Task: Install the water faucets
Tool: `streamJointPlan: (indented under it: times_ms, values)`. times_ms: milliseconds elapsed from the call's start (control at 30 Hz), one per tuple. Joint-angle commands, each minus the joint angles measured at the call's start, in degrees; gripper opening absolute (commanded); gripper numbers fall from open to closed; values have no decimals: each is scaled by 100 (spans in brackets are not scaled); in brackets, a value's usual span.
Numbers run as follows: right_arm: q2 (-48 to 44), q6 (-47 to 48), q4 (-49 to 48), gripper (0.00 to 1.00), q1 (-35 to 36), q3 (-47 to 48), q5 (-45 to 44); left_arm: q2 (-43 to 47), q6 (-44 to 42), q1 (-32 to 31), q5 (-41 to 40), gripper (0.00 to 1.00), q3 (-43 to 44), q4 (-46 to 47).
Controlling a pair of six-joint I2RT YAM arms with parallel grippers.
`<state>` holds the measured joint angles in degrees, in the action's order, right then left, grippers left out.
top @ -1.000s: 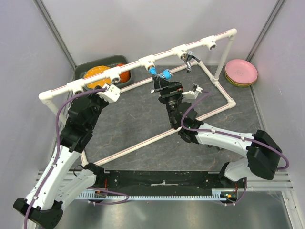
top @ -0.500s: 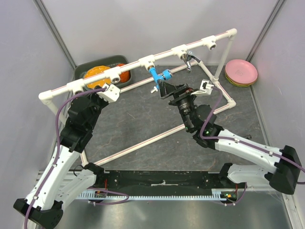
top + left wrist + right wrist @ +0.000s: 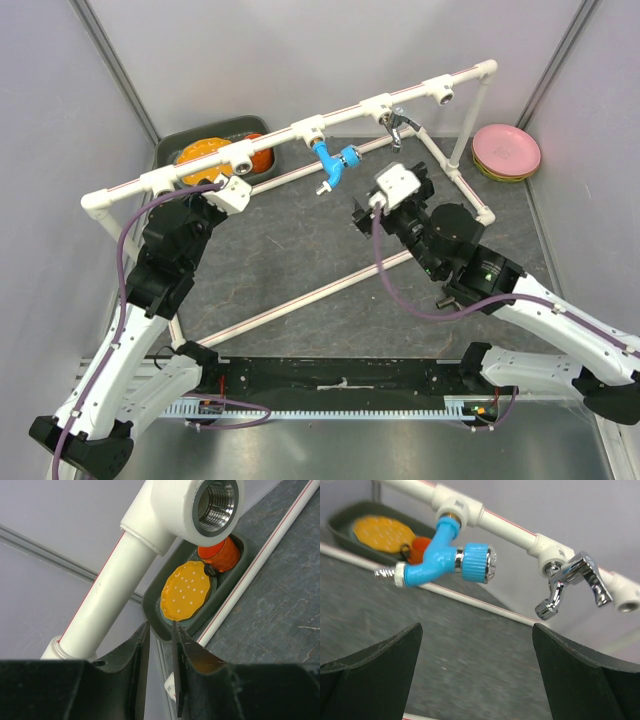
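The blue water faucet [image 3: 333, 163] [image 3: 442, 560] hangs from a white tee [image 3: 310, 130] on the raised pipe rail, knob pointing right. To its right the chrome water faucet [image 3: 398, 125] [image 3: 570, 582] sits in another tee. My right gripper [image 3: 385, 200] [image 3: 476, 630] is wide open and empty, below and in front of both faucets, touching neither. My left gripper [image 3: 235, 190] [image 3: 160, 627] sits just under an empty threaded tee socket [image 3: 200, 510]. Its fingers stand a narrow gap apart with nothing between them.
A dark tray [image 3: 190, 140] [image 3: 150, 610] with orange items lies behind the rail at the left. Pink plates [image 3: 506, 150] are stacked at the back right. White frame pipes [image 3: 300, 300] run across the grey mat. Grey walls close in on three sides.
My right gripper has drawn back from the blue faucet, down and to the right. The faucet stays hanging on its tee. The left arm has not moved.
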<state>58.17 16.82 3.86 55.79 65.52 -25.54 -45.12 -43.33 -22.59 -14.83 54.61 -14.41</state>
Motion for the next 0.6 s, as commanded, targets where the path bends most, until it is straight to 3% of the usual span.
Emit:
streamJointPlan:
  times_ms: [0, 200, 333, 567]
  values:
    - [256, 3198, 766, 98, 142, 216, -284, 21, 176, 26, 24, 31, -12, 88]
    - [800, 5092, 310, 98, 582, 365, -1424, 4, 167, 18, 24, 31, -21, 105]
    - [1011, 6339, -681, 98, 897, 286, -1884, 12, 167, 35, 15, 31, -20, 97]
    - [1652, 7466, -1563, 98, 1030, 294, -2244, 21, 150, 44, 24, 31, -29, 97]
